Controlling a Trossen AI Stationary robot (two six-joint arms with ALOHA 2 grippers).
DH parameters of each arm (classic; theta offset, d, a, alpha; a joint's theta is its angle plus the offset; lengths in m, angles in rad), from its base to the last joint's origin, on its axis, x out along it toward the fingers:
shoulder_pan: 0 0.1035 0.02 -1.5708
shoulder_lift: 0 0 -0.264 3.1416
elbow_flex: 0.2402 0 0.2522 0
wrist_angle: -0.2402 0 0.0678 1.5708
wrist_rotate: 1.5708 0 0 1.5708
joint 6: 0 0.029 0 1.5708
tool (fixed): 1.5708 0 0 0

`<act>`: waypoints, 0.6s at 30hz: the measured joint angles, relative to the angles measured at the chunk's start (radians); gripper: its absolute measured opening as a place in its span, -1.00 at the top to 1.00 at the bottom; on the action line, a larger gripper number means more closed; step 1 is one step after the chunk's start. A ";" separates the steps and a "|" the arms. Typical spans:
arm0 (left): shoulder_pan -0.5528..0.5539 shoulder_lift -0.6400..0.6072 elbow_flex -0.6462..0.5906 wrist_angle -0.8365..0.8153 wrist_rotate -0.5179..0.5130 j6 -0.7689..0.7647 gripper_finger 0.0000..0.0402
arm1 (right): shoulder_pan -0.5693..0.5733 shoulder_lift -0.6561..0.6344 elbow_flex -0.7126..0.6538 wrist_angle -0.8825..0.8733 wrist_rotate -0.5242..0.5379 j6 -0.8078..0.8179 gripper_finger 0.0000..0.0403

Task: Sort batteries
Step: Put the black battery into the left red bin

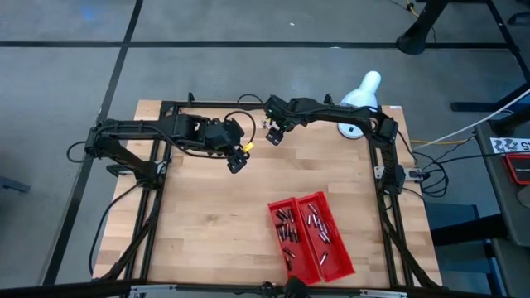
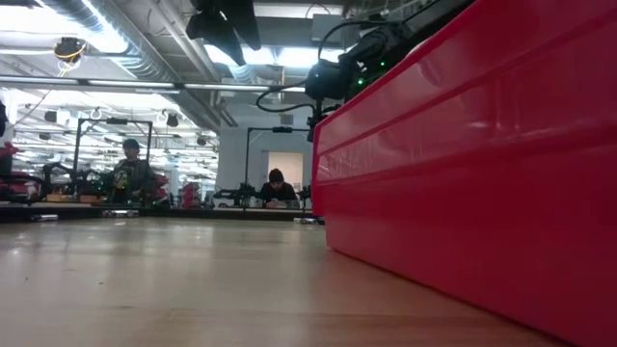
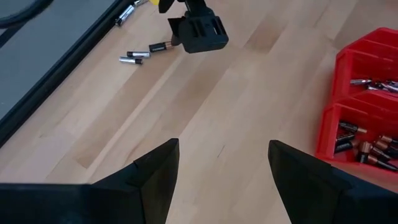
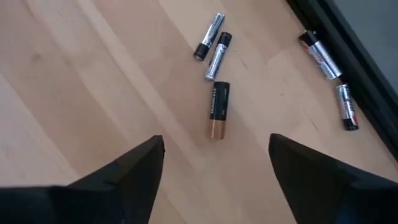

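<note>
Several loose batteries lie on their sides on the wooden table near its far edge. In the right wrist view a black-and-copper battery (image 4: 218, 109) is nearest, with two silvery ones (image 4: 214, 46) beyond it. Two more batteries (image 4: 320, 55) lie by the black frame rail. My right gripper (image 4: 216, 146) hovers open above the black-and-copper battery without touching it; it also shows in the left wrist view (image 3: 200, 34). My left gripper (image 3: 224, 149) hangs open over bare wood, left of the right one (image 1: 238, 159). The red tray (image 1: 310, 236) holds sorted batteries (image 3: 367, 146).
The two-compartment red tray (image 2: 482, 145) stands near the table's front edge, right of the middle. Dark cells fill its left compartment (image 1: 287, 228) and silvery ones its right (image 1: 318, 225). A white lamp-like object (image 1: 363, 91) stands at the far right corner. Bare wood lies between grippers and tray.
</note>
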 joint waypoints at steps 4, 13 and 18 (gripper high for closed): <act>0.000 0.000 0.000 -0.004 0.000 0.000 -0.18 | 0.009 -0.001 0.038 -0.044 -0.012 0.002 -0.39; 0.000 0.000 0.000 -0.010 0.002 -0.007 -0.18 | 0.070 -0.003 0.130 -0.299 0.033 0.091 -0.31; 0.007 0.000 0.000 -0.008 0.002 0.011 -0.18 | 0.096 -0.003 0.135 -0.257 0.091 0.080 -0.28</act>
